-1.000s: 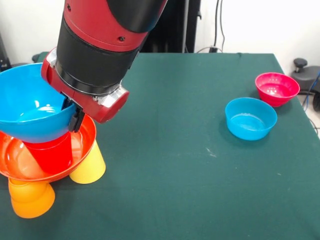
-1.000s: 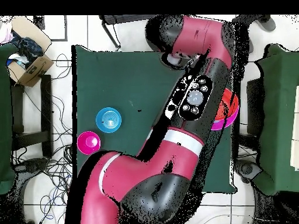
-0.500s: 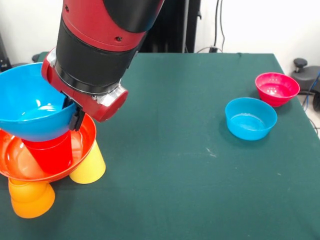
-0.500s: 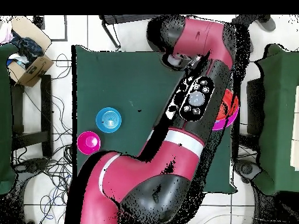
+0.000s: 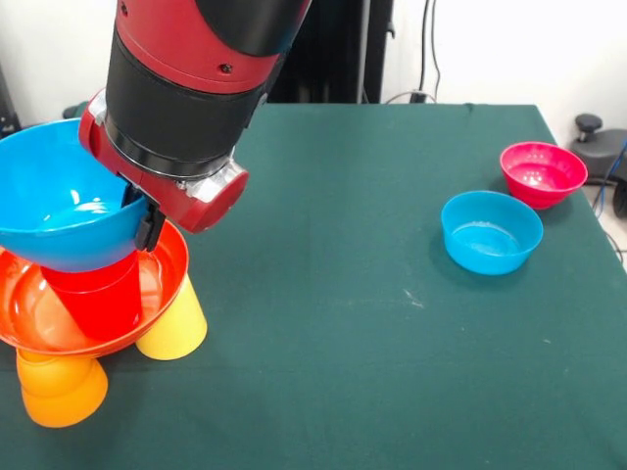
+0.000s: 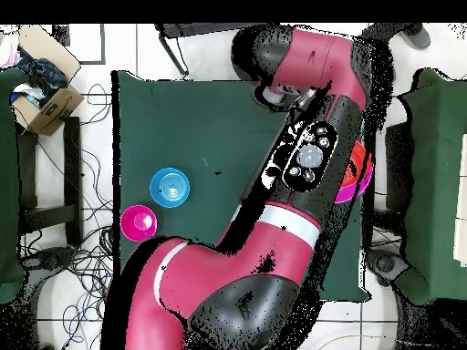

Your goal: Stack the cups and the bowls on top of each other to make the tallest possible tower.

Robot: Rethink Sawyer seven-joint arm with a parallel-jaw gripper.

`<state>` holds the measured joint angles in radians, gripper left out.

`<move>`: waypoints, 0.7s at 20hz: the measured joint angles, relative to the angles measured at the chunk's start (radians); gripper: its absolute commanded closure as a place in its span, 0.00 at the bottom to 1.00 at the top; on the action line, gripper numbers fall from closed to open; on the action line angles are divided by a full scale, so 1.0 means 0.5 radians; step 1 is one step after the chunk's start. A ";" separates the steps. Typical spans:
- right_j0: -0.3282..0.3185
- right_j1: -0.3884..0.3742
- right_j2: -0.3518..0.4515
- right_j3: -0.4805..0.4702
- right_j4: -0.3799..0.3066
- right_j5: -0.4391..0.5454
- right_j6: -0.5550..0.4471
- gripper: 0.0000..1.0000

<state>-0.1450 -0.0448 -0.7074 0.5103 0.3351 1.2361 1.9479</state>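
My gripper (image 5: 139, 217) is shut on the right rim of the large blue bowl (image 5: 59, 206), one finger inside and one outside. The bowl hangs tilted just over a red cup (image 5: 93, 299), which stands upright in a wide orange-red bowl (image 5: 29, 313). That bowl rests on a yellow cup (image 5: 176, 328) and an orange cup (image 5: 61, 387), forming the tower at the table's left. A small blue bowl (image 5: 490, 232) and a small magenta bowl (image 5: 542, 173) sit apart at the right. In the overhead view the arm (image 6: 310, 164) hides the tower except a red and pink rim (image 6: 367, 173).
The green table (image 5: 343, 323) ends just left of the tower. From above, the small blue bowl (image 6: 171, 186) and the magenta bowl (image 6: 139, 221) lie near the table's left edge. A cardboard box (image 6: 41, 87) and cables sit on the floor beyond it.
The arm has risen slightly and the large blue bowl has come up a little with it. The rest of the tower and the two small bowls have not moved.
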 measured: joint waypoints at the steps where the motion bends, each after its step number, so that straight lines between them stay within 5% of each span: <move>1: 0.000 0.000 0.003 0.000 0.000 -0.001 0.000 1.00; 14: -0.001 0.007 0.031 0.001 -0.002 -0.071 0.000 1.00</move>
<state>-0.1455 -0.0415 -0.6918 0.5108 0.3339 1.2007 1.9479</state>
